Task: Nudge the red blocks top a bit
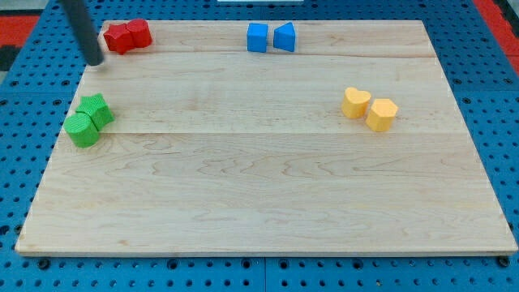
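Note:
Two red blocks sit side by side at the board's top left corner: a red star-like block (118,37) and a red block (139,33) touching it on its right. My tip (96,59) is at the board's left edge, just below and to the left of the red blocks, not touching them. The rod rises from the tip to the view's top left.
Two green blocks (89,119) lie at the left edge. A blue cube (257,36) and a blue wedge-like block (284,36) are at the top middle. Two yellow blocks (369,108) lie at the right. The wooden board (259,186) rests on a blue pegboard.

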